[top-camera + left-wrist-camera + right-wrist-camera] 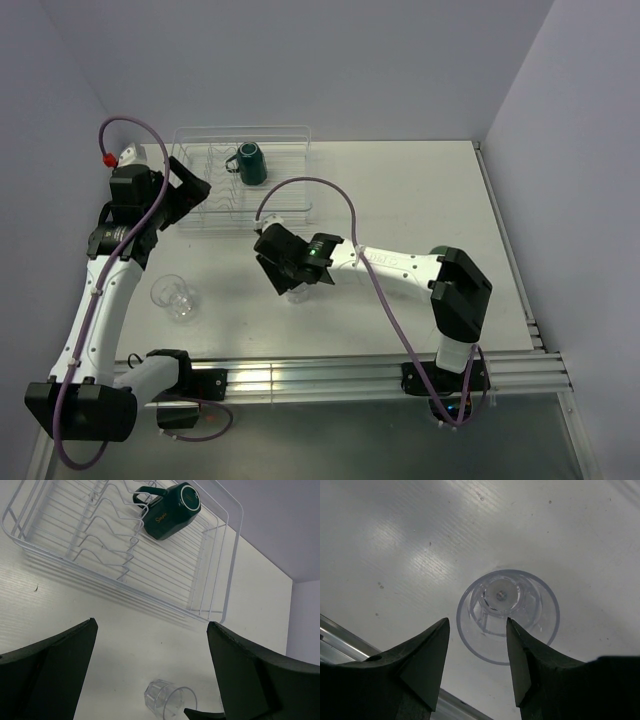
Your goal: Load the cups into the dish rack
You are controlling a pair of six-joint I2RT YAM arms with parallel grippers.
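Your right gripper [477, 625] hangs unclenched astride the wall of the tumbler [530, 605] — front-centre of the counter [430, 190] — ready to pinch.

One wire dish rack [205, 165], one dark green mug [250, 163], three clear glass tumblers [178, 297] [502, 597], two robot arms [100, 300] [400, 263]

White table [430, 200], wire dish rack [215, 195] at its back left, left tumbler [176, 297] and middle tumbler [505, 592] nearer the front.
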